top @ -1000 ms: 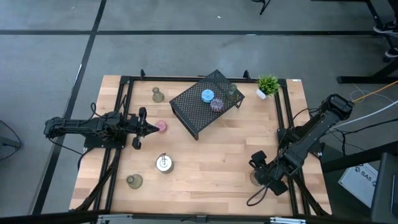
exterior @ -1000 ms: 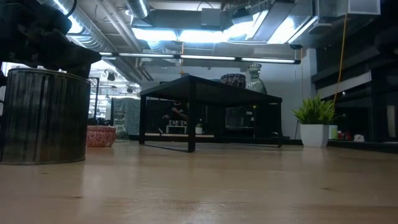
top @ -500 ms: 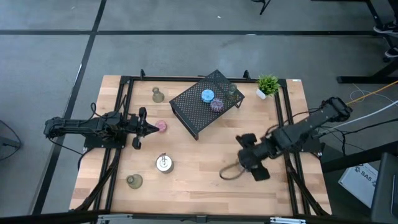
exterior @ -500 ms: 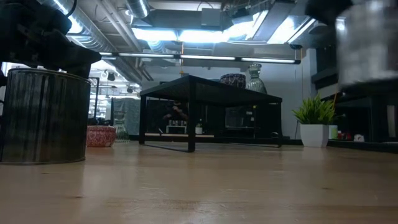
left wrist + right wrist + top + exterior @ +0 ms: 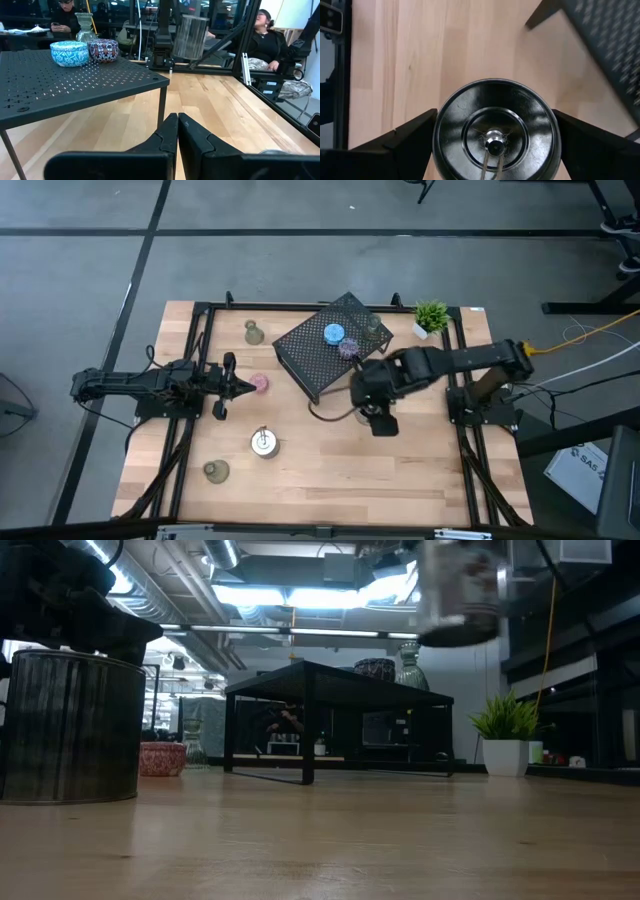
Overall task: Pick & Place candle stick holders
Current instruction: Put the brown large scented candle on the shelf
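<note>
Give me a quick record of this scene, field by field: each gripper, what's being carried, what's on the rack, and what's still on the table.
right gripper: shut on silver candle holder, held in the air beside the black mesh rack
left gripper: shut, empty, next to the pink holder
on rack: blue holder, purple holder, glass holder
on table: second silver holder, two olive-green holders, potted plant
</note>
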You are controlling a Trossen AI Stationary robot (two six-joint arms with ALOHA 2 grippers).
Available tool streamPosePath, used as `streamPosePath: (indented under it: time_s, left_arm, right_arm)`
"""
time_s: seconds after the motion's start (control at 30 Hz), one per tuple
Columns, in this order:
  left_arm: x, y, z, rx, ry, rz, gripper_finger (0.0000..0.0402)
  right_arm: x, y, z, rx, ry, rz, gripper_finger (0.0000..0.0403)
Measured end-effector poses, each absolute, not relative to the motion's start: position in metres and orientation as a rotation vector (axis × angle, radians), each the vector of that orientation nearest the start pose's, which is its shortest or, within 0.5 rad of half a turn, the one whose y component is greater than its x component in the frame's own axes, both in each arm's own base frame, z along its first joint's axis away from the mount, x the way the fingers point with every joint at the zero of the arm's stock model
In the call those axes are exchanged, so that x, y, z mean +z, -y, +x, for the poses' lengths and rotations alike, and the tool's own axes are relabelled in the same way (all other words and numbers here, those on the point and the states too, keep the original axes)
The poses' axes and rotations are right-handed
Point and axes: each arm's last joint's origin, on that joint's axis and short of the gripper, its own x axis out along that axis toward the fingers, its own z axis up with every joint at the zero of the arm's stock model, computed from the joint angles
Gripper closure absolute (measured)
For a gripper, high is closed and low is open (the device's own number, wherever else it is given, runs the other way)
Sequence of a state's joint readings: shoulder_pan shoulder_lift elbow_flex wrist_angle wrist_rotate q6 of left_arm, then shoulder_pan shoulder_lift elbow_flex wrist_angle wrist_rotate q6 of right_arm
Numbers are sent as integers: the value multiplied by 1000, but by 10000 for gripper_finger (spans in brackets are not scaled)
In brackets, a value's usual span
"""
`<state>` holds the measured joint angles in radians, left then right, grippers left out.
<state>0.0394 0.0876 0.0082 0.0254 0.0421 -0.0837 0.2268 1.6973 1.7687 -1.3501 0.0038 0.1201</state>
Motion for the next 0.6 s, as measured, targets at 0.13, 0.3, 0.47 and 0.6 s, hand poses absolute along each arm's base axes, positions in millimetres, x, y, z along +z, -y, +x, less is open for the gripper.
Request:
streamPosePath:
  time_s: [0.13, 0.3, 0.47, 0.6]
  left_arm:
    - [162, -3, 103, 0, -54, -86, 395]
    - [162, -3, 103, 0, -54, -86, 395]
    - [162, -3, 103, 0, -54, -86, 395]
    - [162, -3, 103, -1, -54, -86, 395]
  right_arm:
    - [356, -64, 335, 103, -1271, -46, 45]
    - [356, -50, 357, 65, -1253, -17, 45]
    - [354, -33, 371, 26, -1244, -2, 44]
    - [353, -17, 379, -30, -1226, 3, 44]
